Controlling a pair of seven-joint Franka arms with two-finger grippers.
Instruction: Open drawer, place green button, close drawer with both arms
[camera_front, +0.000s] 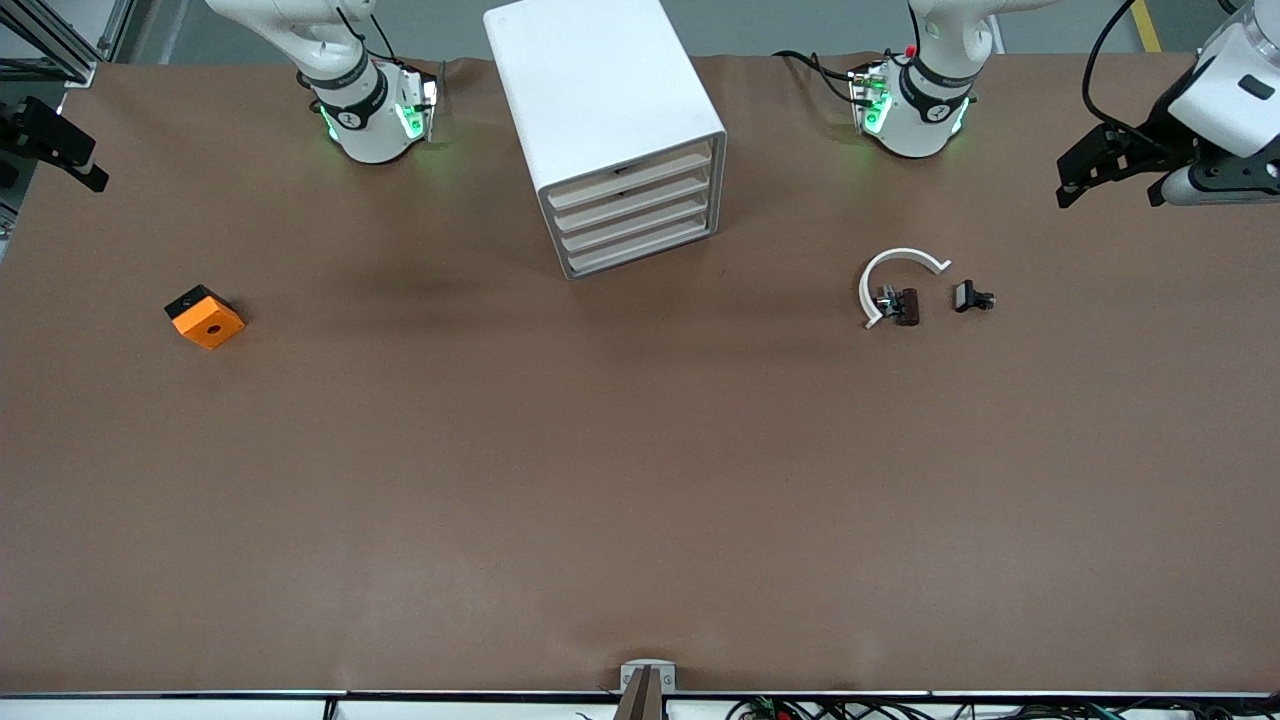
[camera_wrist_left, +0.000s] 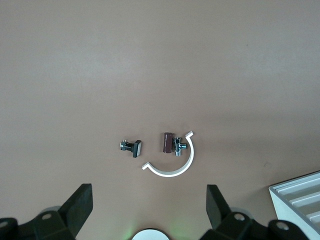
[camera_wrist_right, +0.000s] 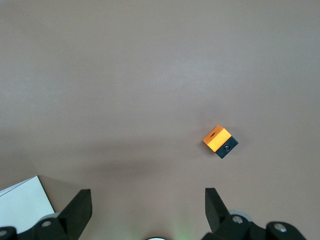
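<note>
The white drawer cabinet (camera_front: 610, 130) stands at the table's back middle, with all its drawers (camera_front: 635, 215) shut. A corner of it shows in the left wrist view (camera_wrist_left: 300, 200) and the right wrist view (camera_wrist_right: 22, 202). No green-capped button shows in any view. My left gripper (camera_front: 1075, 185) hangs open and empty high over the left arm's end of the table, and its wrist view (camera_wrist_left: 149, 190) looks down on small parts. My right gripper (camera_front: 85, 170) is open and empty over the right arm's end (camera_wrist_right: 147, 192).
An orange square block (camera_front: 207, 318) with a hole lies near the right arm's end (camera_wrist_right: 216, 137). A white C-shaped ring (camera_front: 895, 272) (camera_wrist_left: 172, 170) lies around a dark brown metal part (camera_front: 903, 305) (camera_wrist_left: 167, 142). A small black clip (camera_front: 970, 297) (camera_wrist_left: 132, 147) lies beside it.
</note>
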